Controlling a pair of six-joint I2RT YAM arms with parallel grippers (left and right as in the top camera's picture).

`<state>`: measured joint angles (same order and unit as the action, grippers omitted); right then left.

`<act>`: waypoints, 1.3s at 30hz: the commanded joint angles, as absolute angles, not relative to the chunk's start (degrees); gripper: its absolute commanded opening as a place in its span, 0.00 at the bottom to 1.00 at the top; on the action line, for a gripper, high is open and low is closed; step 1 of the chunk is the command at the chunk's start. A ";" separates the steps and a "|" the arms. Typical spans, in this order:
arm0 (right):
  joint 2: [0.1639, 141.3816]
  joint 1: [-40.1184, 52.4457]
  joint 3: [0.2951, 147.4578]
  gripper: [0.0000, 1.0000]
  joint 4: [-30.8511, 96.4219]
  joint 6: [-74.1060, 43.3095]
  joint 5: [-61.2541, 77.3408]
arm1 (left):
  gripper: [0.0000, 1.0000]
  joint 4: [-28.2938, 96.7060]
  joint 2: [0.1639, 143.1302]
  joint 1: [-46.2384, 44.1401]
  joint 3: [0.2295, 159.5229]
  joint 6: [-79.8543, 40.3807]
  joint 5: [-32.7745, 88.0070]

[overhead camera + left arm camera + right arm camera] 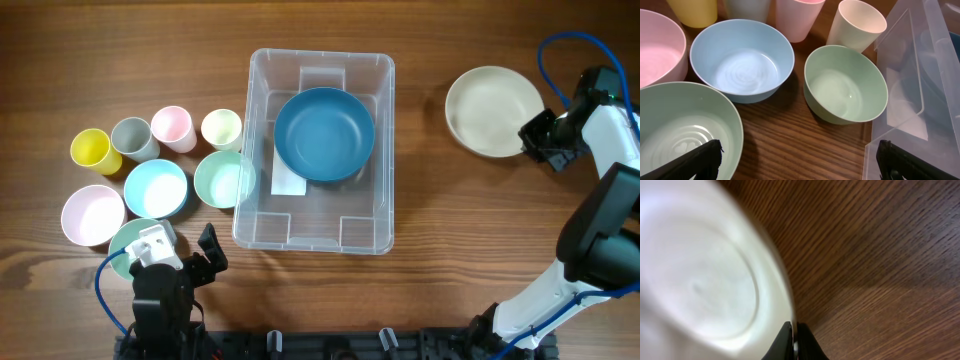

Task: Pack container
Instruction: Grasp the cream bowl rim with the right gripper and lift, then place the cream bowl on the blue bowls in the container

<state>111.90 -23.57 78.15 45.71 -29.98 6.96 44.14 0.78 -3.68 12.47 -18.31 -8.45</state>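
Note:
The clear plastic container (320, 150) stands at the table's middle with a dark blue bowl (324, 134) inside it. Its corner also shows in the left wrist view (920, 100). My right gripper (537, 135) is shut on the rim of a cream bowl (492, 110) at the far right; the right wrist view shows the fingers (794, 342) pinching the white rim (715, 280). My left gripper (797, 160) is open and empty, low at the front left, above bare wood between a pale green bowl (685, 130) and the container.
Left of the container stand a yellow cup (90, 149), grey cup (132, 137), pink cup (172, 127), cream cup (221, 128), light blue bowl (156, 188), small green bowl (222, 179) and pink bowl (92, 214).

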 commanded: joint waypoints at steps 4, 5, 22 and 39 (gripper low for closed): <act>105.36 -23.59 78.22 0.04 45.87 -28.53 5.56 | 1.00 44.01 0.27 -3.31 12.21 -18.41 -7.94; 104.27 -23.57 78.22 0.04 45.78 -28.12 5.54 | 1.00 44.01 0.27 -3.31 12.21 -18.41 -7.94; 79.50 -2.98 78.22 0.04 43.75 -22.46 16.21 | 1.00 44.01 0.27 -3.31 12.21 -18.41 -7.94; 93.21 23.75 78.22 0.33 41.65 -24.99 4.95 | 1.00 44.01 0.27 -3.31 12.21 -18.41 -7.94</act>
